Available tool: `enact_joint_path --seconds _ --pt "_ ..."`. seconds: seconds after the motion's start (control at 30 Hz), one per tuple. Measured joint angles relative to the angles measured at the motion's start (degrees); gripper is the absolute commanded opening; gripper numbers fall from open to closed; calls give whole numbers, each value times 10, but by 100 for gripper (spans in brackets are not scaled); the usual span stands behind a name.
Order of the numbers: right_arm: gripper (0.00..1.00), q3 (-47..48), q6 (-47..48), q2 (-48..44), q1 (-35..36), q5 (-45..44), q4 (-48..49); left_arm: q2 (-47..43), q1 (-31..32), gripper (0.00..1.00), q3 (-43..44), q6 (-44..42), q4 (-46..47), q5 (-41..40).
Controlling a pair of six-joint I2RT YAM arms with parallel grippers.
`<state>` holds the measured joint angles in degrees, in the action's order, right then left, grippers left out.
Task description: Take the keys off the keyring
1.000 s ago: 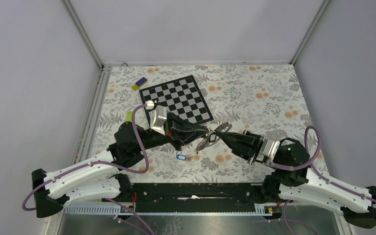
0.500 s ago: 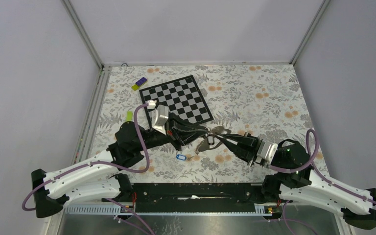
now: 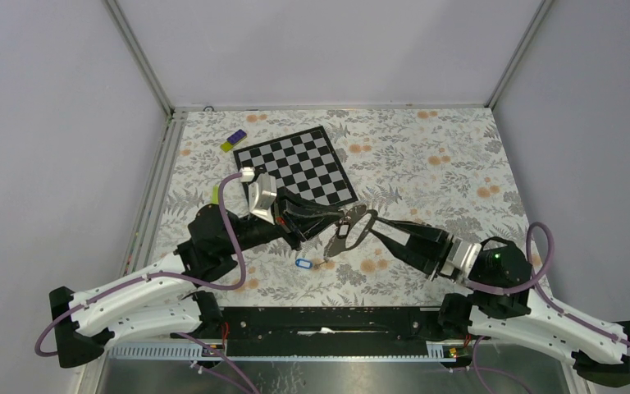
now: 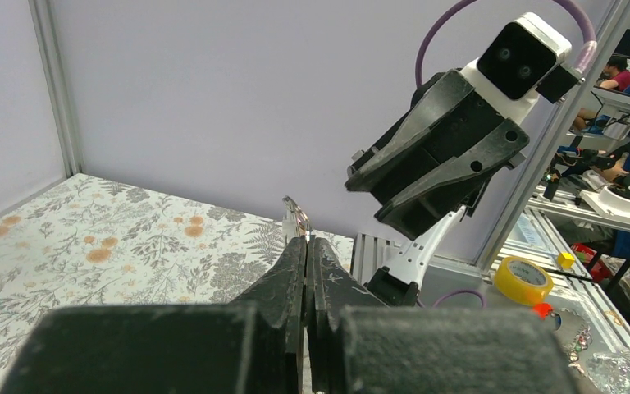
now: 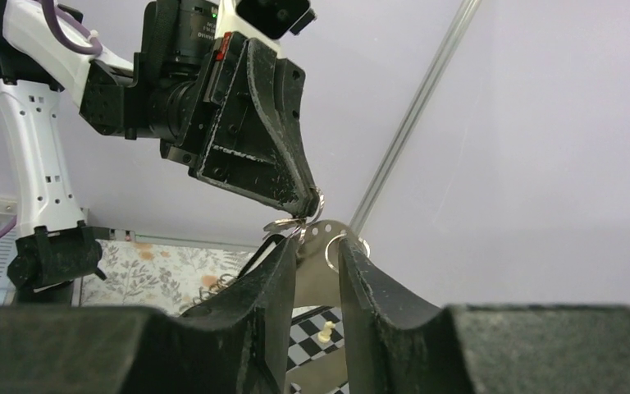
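Left claw (image 4: 305, 242) pinches keyring (image 4: 297, 218) aloft; right claw (image 5: 317, 246) flanks keys (image 5: 326, 232).

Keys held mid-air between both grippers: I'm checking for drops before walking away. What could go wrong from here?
The left gripper pinches the keyring only at its very tips, so a tug may slip it free. The right gripper only flanks one key with its fingers; it could twist out and fall to the table.

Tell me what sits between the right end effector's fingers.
A flat silvery key fills the gap, its top reaching the keyring pinched by the left end effector. Its lower end is covered by the fingers.
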<state>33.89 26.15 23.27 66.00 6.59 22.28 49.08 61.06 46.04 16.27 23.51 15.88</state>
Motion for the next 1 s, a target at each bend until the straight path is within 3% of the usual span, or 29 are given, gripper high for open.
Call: enact_joint_path --seconds 0.33,0.8,1.0 --pt "29 58 -47 82 0 16 -60 2 0 0 0 0 -2 0" --pt "30 62 -55 100 0 -1 -66 2 0 0 1 -4 -10 2" --pt "37 62 -55 104 0 -15 -66 6 0 0 1 -5 -10 2"
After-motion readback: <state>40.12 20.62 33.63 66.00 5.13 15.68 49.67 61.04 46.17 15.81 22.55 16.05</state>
